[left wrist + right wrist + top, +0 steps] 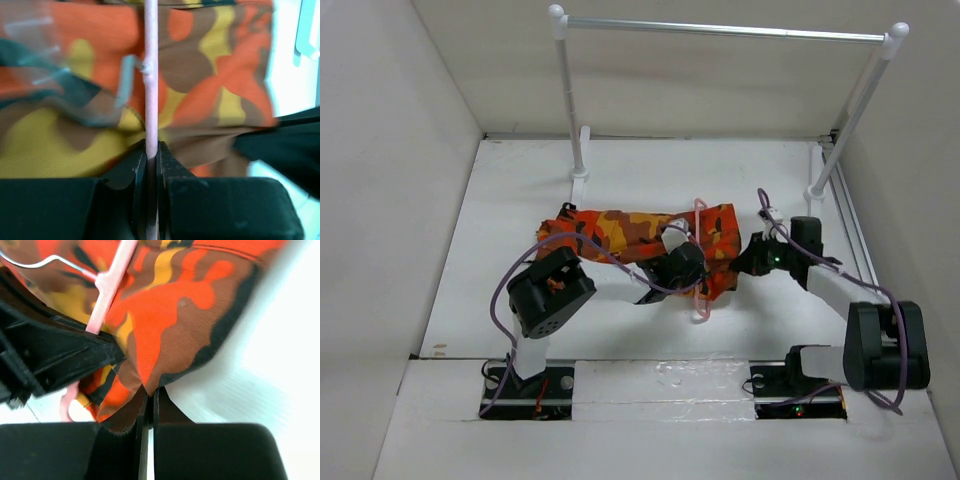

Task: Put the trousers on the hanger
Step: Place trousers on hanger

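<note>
Your trousers (620, 232) lie bunched across the middle of the table (520, 200), somewhat nearer its far edge than its near one. They sit in front of the white-posted rack (720, 30) that stands along the far edge. The pale pink hanger (151, 75) crosses their right end, running from far to near. Its wire hook shows against the camouflage print.

Your left gripper (151, 165) is clamped tight on the hanger's thin bar, with the cloth directly behind it. Your right gripper (149, 400) is pinched closed on the right-hand edge of the trousers, a fold of fabric caught between its jaws, and it sits just beside the left gripper. You cannot tell whether the bar passes through the cloth or only rests against it.
</note>
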`<state>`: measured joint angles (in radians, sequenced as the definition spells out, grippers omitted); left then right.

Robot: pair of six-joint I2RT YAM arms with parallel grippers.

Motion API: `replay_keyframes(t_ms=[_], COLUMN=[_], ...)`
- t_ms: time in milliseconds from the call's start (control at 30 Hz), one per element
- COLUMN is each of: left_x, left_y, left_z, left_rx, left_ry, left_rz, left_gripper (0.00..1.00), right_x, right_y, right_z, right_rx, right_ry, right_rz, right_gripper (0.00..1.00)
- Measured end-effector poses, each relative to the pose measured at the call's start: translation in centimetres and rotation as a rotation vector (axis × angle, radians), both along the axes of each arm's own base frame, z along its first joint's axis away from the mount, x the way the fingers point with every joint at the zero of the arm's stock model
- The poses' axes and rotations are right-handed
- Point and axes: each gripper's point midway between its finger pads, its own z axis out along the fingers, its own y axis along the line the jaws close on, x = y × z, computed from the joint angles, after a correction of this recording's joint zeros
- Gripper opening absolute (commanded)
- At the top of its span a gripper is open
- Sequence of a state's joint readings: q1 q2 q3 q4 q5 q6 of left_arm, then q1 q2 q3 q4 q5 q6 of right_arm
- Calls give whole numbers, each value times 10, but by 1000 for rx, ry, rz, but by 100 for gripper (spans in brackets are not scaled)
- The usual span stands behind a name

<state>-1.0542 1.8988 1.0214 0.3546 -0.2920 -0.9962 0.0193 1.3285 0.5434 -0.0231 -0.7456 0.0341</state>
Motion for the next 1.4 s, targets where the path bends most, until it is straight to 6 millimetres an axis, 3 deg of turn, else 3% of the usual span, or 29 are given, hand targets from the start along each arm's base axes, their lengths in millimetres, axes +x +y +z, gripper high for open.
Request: replay_keyframes(t_ms=[167,267,567,600,633,667,733,933,1067,1167,1267,1333,1400], left_x=[-4,-5,-9,-10,-10,-10,-8,-6,-6,-6,-6,-6,-6], left_y=[19,27,36,34,34,33,38,35,35,36,36,36,36], left_z=[17,24,13,11,8,6,-2,-6,-7,-7,-7,-7,-7], left_rx=[13,12,60,61,69,80,137,197,207,207,209,209,208], left_ry=[-15,-22,20,26,30,32,29,9,7,5,4,3,5], left_rz=[9,8,-10,-15,-17,-16,2,24,30,31,33,33,36], left_gripper=[0,0,0,0,0,0,0,0,0,0,0,0,0], right_x=[-1,-10,-25,-25,-24,-23,-17,8,42,55,65,74,76], right_y=[-41,-63,-83,-83,-81,-79,-80,-83,-81,-75,-68,-63,-61], right_z=[40,52,36,35,34,31,20,10,6,-8,-24,-23,-25], right_rx=[-37,-64,-1,6,9,8,-31,-100,-119,-114,-77,-47,-19], right_ry=[-132,-170,-45,-36,-29,-17,-3,12,-1,11,31,7,6], right_rz=[-104,-161,-225,-229,-224,-219,-213,-214,-197,-188,-179,-177,-187], right_gripper=[0,0,0,8,42,59,77,89,90,89,80,48,9])
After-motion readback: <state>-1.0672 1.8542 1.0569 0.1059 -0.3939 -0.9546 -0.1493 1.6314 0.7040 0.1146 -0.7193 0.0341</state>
